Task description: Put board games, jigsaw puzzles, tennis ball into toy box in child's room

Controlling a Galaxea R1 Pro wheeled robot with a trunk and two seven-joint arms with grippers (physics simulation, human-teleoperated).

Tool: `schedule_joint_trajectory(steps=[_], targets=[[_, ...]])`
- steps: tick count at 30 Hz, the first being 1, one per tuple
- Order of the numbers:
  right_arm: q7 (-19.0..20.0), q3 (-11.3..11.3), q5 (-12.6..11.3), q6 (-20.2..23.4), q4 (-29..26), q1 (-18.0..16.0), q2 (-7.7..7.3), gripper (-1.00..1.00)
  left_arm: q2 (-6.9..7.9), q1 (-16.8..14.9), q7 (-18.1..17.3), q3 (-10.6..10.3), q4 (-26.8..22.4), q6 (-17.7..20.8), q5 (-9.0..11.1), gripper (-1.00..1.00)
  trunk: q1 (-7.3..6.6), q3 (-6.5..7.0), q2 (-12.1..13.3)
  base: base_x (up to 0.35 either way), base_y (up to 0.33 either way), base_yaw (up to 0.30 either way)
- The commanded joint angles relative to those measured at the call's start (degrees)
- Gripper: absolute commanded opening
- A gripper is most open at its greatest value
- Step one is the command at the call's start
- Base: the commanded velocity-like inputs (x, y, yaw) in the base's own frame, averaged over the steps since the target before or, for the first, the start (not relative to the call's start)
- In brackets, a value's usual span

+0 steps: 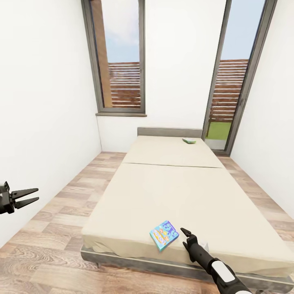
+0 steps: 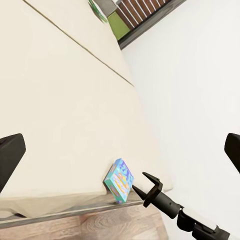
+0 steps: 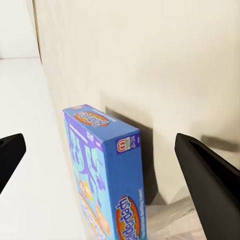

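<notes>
Blue board game [image 1: 164, 234] is lying at the bed's [image 1: 171, 192] near edge, right gripper [image 1: 186, 237] hovering spread-open at its 3 o'clock, and a sloppy approach is probably nudging it onto the floor.

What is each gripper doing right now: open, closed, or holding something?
Left gripper: open, holding nothing.
Right gripper: open, beside the blue board game, not gripping it.

- Bed [image 1: 175, 192]: matt beige cloth mattress, smooth.
- Blue board game [image 1: 164, 234]: glossy printed cardboard.
- Floor [image 1: 61, 212]: wood planks, satin grain.
- Walls [image 1: 45, 102]: matt white.
</notes>
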Motion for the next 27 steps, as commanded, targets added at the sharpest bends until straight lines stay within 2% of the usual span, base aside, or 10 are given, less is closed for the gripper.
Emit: schedule_joint_trajectory(steps=[1, 27], targets=[[0.0, -0.2, -0.2, 0.4, 0.0, 0.0, 0.01, 1.0, 0.01, 0.0, -0.3, 0.0, 0.0, 0.6, -0.1, 1.0, -0.01, -0.06, 0.0, -0.005, 0.0, 0.0], [-0.3, -0.1, -0.2, 0.4, 0.1, 0.0, 0.01, 1.0, -0.02, 0.0, -0.3, -0.1, 0.0, 0.5, -0.1, 1.0, -0.01, -0.06, 0.0, -0.03, 0.001, 0.0]])
